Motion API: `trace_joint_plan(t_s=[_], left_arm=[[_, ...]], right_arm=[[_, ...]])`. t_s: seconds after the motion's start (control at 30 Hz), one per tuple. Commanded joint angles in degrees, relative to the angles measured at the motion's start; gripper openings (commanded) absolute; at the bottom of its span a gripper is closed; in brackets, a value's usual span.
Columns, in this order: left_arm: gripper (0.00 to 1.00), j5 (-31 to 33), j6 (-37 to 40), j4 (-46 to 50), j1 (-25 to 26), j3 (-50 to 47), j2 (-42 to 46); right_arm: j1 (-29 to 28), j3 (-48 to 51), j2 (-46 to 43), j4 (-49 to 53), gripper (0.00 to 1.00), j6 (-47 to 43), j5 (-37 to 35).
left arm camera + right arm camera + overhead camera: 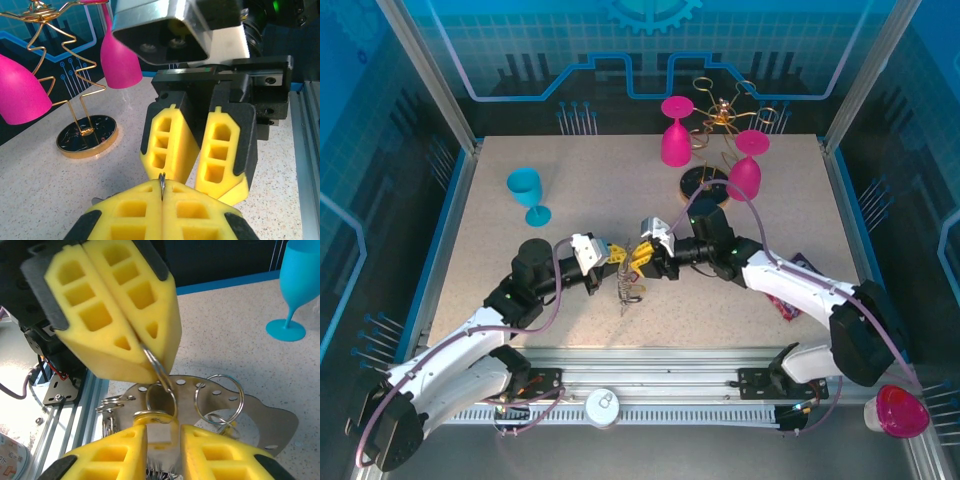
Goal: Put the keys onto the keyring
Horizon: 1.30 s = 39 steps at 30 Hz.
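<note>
Top external view, well off to the left gripper's left: a turquoise plastic goblet (527, 192) stands upright on the speckled table (580, 170). The left gripper (619, 257) has its yellow foam fingers (125, 305) pressed together, pinching the thin grey wire keyring (159, 371) at their very tips. Under that pinch cluster more silver split rings (220, 395) and a flat perforated metal plate (272, 422); the keys are too tangled to tell apart. The right gripper (639, 262) faces it tip to tip, its yellow fingers (210, 455) spread, with the lower loop of the keyring just between them. Behind the right gripper two pink goblets (675, 135) hang upside down from a gold wire stand (720, 118) on a round base.
</note>
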<state>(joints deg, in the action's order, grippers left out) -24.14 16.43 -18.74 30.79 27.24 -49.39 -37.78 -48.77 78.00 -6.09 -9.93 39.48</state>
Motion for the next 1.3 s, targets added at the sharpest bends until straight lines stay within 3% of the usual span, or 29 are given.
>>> trace_joint_plan(t_s=[0.0,0.2,0.8,1.0,1.13,1.27], left_arm=[[0.00,-2.3,-0.7,-3.7,-0.6,-0.3,0.7],[0.00,-3.9,-1.0,-3.4,-0.8,-0.2,0.6],[0.00,-8.4,-3.2,-4.5,-1.8,0.4,-1.3],[0.00,-10.0,-4.5,-5.3,-2.4,0.5,-1.9],[0.00,-9.5,-3.9,-3.3,-2.7,0.9,-2.0],[0.02,-7.0,0.8,6.2,-2.7,3.9,-2.5]], right_arm=[[0.6,0.8,-2.1,-4.8,0.25,-0.9,-0.4],[0.8,1.7,-3.1,-6.5,0.26,-1.9,-1.6],[0.3,0.6,-0.6,-9.0,0.19,-2.5,5.4],[0.2,0.3,0.4,-11.8,0.01,-1.9,7.3],[0.2,-0.2,0.0,-8.8,0.00,-3.4,6.2],[-0.1,-3.3,-0.5,0.8,0.00,-8.1,4.3]])
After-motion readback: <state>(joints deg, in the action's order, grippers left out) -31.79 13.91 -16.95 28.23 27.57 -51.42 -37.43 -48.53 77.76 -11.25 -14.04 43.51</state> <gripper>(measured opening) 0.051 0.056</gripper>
